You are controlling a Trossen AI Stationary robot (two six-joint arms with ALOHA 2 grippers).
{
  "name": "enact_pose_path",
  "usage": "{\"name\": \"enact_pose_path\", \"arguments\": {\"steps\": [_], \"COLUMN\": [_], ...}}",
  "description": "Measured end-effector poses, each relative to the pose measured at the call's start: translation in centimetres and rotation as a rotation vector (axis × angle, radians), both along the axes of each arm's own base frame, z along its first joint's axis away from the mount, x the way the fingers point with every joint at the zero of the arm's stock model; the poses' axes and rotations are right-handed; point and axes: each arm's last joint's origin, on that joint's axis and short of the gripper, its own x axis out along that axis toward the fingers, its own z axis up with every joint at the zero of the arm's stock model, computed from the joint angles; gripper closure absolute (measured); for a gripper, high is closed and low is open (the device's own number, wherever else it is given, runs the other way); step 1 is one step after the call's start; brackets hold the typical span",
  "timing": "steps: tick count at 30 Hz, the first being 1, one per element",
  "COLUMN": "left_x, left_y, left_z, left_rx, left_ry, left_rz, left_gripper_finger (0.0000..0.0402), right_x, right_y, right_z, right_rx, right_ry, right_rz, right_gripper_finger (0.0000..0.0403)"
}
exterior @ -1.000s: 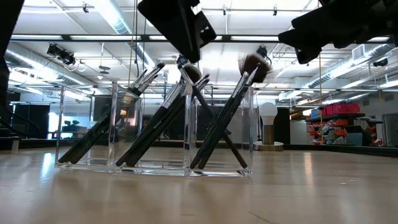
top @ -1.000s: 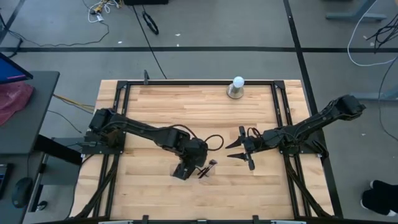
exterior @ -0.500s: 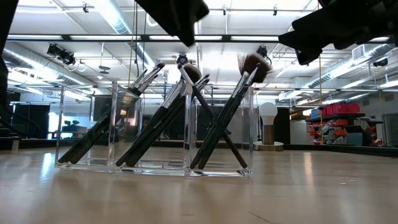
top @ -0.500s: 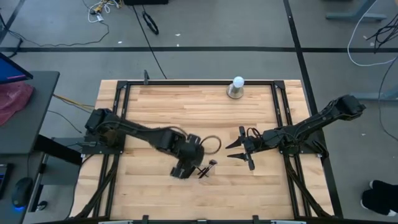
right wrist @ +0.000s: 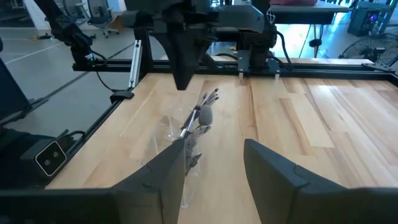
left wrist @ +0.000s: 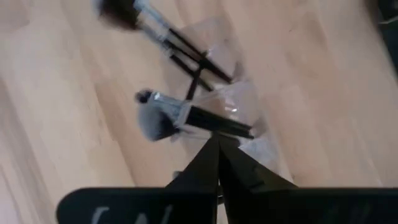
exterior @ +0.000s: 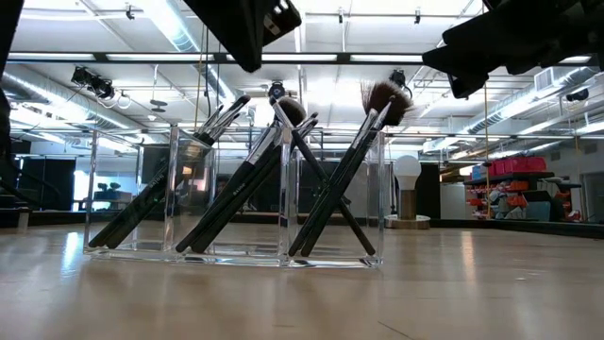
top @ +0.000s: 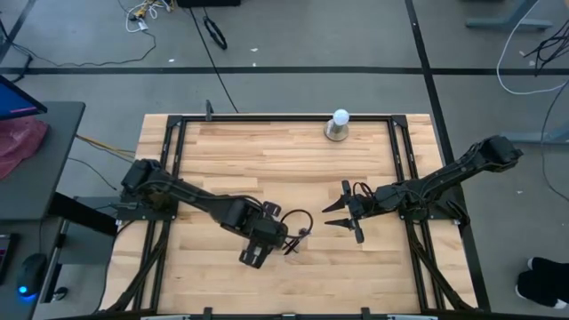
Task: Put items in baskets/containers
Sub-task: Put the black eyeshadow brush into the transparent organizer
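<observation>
Several makeup brushes (exterior: 245,179) stand leaning in a clear plastic holder (exterior: 231,203) near the front middle of the table (top: 267,151), with bare wood open on every side of it. Left end effector (top: 252,258) hangs just beside and above the holder, fingers pressed together and empty. Right end effector (top: 342,213) hovers apart to the holder's right, fingers spread, holding nothing. At the far edge a white ball-shaped object on a grey base (top: 339,125) stands alone. No writing is readable.
</observation>
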Motion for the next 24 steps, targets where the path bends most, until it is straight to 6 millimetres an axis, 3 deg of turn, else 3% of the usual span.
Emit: {"name": "enact_pose_path", "arguments": {"steps": [9, 17, 24], "left_x": [0.1, 1.1, 1.3], "left_y": [0.1, -0.4, -0.5], "left_z": [-0.2, -2.4, -2.7], "left_rx": [-0.006, 0.088, 0.123], "left_ry": [0.003, 0.013, -0.004], "left_rz": [0.075, 0.115, 0.127], "left_gripper_finger": [0.0397, 0.0398, 0.0394], "right_x": [0.0, 0.0, 0.0], "right_y": [0.0, 0.0, 0.0], "right_z": [0.0, 0.0, -0.1], "right_rx": [0.002, 0.002, 0.000], "right_ry": [0.001, 0.002, 0.006], "right_rz": [0.000, 0.003, 0.001], "right_gripper_finger": [0.0236, 0.0236, 0.0236]}}
